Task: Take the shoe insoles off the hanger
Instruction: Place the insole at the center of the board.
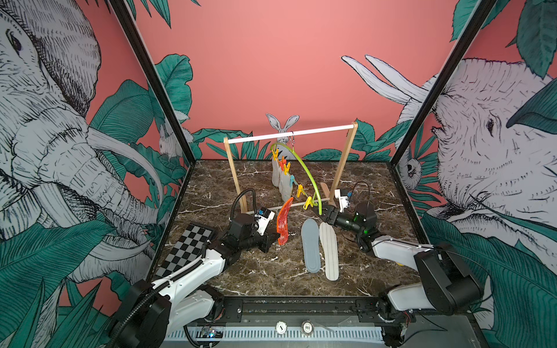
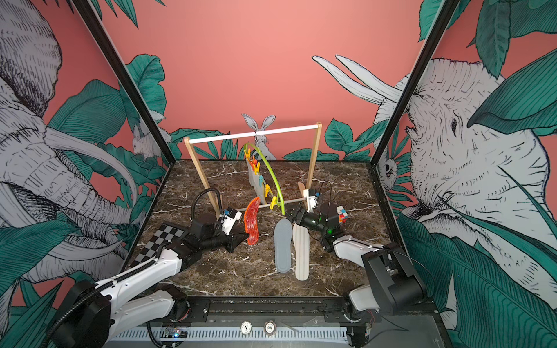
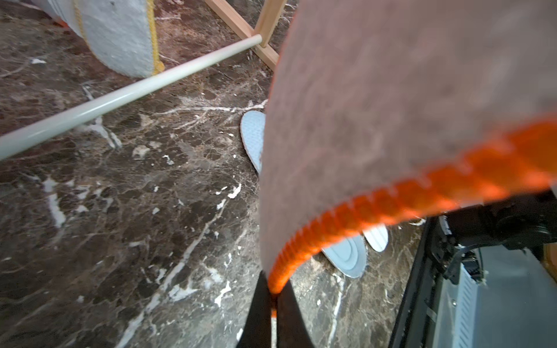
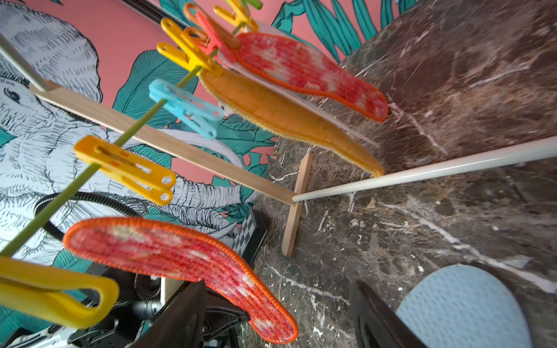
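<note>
- While the left gripper [image 3: 272, 301] was clenched on the bottom edge of a red-orange insole [image 1: 283, 224], that insole stood nearly upright at the centre of both top views. Its upper tip was just beside the lowest yellow peg [image 1: 308, 203] (whether the peg touched it could not be told).
- The right gripper [image 1: 324, 212] lay right of centre, its jaws spread with nothing between them, close to the lower end of the hanger [image 1: 304, 168].
- The hanger's hook sat on the white bar [image 1: 271, 136] of the wooden rack [image 1: 342, 168], above centre.
- Pegged to the hanger, in the upper middle of the right wrist view, were a second red-orange insole [image 4: 310, 75] and a fuzzy insole [image 4: 286, 120] with a yellow edge.
- A grey-blue insole [image 1: 310, 245] and a white striped insole [image 1: 329, 250] lay flat side by side on the marble table [image 1: 241, 271], below centre.
- A chequered board [image 1: 187, 247] lay at lower left, beside the left arm.
</note>
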